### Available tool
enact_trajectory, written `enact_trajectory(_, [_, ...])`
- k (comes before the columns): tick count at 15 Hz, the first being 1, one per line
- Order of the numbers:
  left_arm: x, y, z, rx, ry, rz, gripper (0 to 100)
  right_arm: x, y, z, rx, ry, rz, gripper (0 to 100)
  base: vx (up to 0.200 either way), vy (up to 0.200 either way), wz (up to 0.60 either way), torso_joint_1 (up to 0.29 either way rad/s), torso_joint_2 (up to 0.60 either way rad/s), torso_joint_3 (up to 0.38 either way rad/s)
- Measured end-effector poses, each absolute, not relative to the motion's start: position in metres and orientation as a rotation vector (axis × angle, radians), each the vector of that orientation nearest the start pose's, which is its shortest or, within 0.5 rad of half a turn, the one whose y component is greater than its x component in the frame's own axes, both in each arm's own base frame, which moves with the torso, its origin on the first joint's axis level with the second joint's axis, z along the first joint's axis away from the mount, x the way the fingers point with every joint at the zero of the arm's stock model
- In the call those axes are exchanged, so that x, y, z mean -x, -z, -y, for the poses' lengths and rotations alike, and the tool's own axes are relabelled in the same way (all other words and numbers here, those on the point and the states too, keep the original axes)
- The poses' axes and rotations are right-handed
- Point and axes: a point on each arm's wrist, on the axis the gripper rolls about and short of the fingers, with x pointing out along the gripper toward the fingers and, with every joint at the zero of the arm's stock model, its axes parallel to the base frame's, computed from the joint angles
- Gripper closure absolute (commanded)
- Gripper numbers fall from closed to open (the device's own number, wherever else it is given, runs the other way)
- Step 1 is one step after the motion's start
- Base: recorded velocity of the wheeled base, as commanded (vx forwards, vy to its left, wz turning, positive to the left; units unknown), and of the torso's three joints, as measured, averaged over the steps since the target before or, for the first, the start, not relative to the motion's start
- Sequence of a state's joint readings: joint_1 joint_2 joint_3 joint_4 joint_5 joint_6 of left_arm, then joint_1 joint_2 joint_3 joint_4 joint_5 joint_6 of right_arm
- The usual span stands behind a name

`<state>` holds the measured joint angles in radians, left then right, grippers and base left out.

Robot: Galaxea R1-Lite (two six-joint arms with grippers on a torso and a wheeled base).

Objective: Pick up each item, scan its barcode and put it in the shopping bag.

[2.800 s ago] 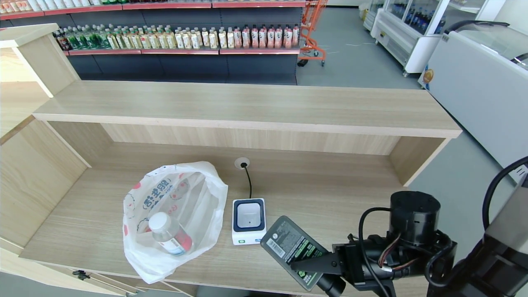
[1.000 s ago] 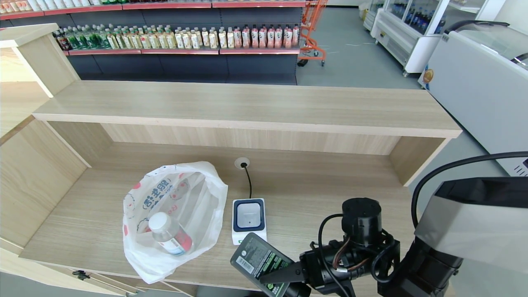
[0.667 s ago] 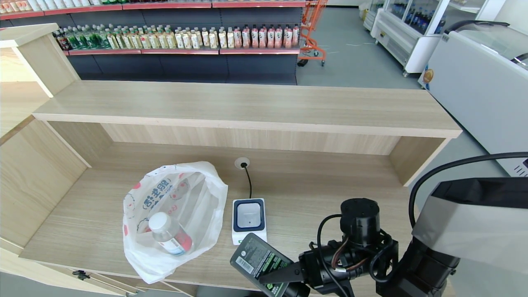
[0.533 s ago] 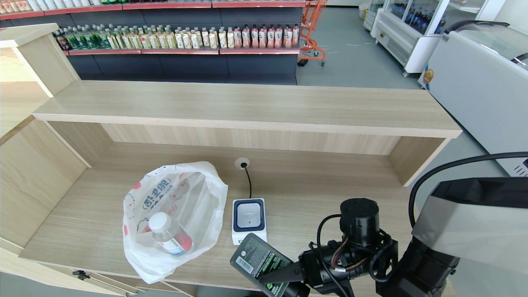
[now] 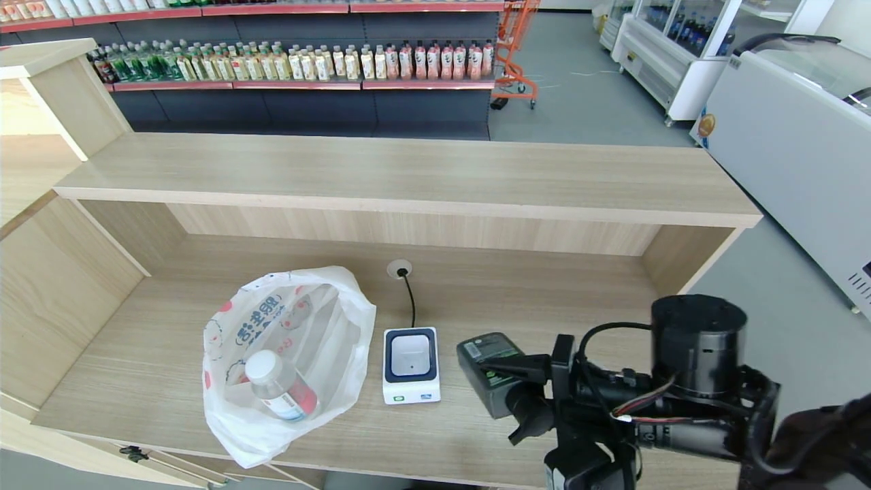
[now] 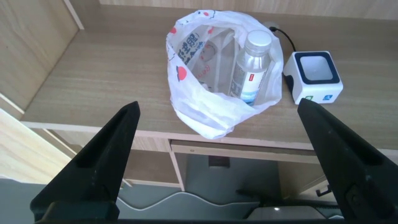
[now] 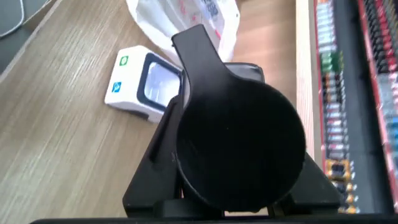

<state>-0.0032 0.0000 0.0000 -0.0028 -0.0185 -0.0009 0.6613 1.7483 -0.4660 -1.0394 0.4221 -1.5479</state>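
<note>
A dark flat package (image 5: 484, 373) hangs over the counter just right of the white scanner (image 5: 410, 365), with my right gripper (image 5: 507, 391) shut on it. The package stands on edge, its small label facing up. In the right wrist view a big round black shape fills the middle, and only the right edge of the scanner (image 7: 144, 84) beyond is covered. The white shopping bag (image 5: 289, 340) lies open left of the scanner with a clear bottle (image 5: 280, 388) inside. My left gripper (image 6: 217, 109) is open, high over the counter's front edge, looking down on the bag (image 6: 205, 93) and bottle (image 6: 252, 59).
The scanner's black cable (image 5: 410, 296) runs back to a hole in the counter (image 5: 544, 306). A raised wooden ledge (image 5: 408, 173) borders the back, and side walls close in left and right. Bare counter lies right of the scanner and behind the bag.
My right arm has carried the package from the counter's front edge back and to the right, beside the scanner, and has turned it from label-up to standing on edge. Bag, bottle and scanner are unmoved.
</note>
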Motion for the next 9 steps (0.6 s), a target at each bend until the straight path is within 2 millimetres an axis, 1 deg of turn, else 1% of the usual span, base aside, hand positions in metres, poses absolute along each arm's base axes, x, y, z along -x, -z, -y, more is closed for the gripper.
enact_trajectory(2, [0.023,-0.076,0.0,0.001,0.022,0.003,0,-0.191,-0.146,-0.143,1.317,-0.978,0.407,100,0.0,0.0,0.0,0.0,0.0,0.0])
enact_trajectory(3, [0.023,-0.076,0.0,0.001,0.022,0.003,0,-0.18,-0.152,-0.122,1.221,-0.962,0.252,100,0.0,0.0,0.0,0.0,0.0,0.0])
enact_trajectory(4, [0.023,-0.076,0.0,0.001,0.022,0.003,0,-0.169,-0.158,-0.101,1.049,-0.924,0.081,100,0.0,0.0,0.0,0.0,0.0,0.0])
enact_trajectory(5, [0.023,-0.076,0.0,0.001,0.022,0.003,0,-0.164,-0.164,-0.087,0.865,-0.869,-0.025,100,0.0,0.0,0.0,0.0,0.0,0.0])
enact_trajectory(6, [0.023,-0.076,0.0,0.001,0.022,0.003,0,-0.158,-0.172,-0.074,0.628,-0.794,-0.107,100,0.0,0.0,0.0,0.0,0.0,0.0])
enact_trajectory(7, [0.023,-0.076,0.0,0.001,0.022,0.003,0,-0.154,-0.176,-0.065,0.391,-0.738,-0.187,100,0.0,0.0,0.0,0.0,0.0,0.0])
enact_trajectory(9, [0.023,-0.076,0.0,0.001,0.022,0.003,0,-0.149,-0.185,-0.056,-0.081,-0.669,-0.313,100,0.0,0.0,0.0,0.0,0.0,0.0])
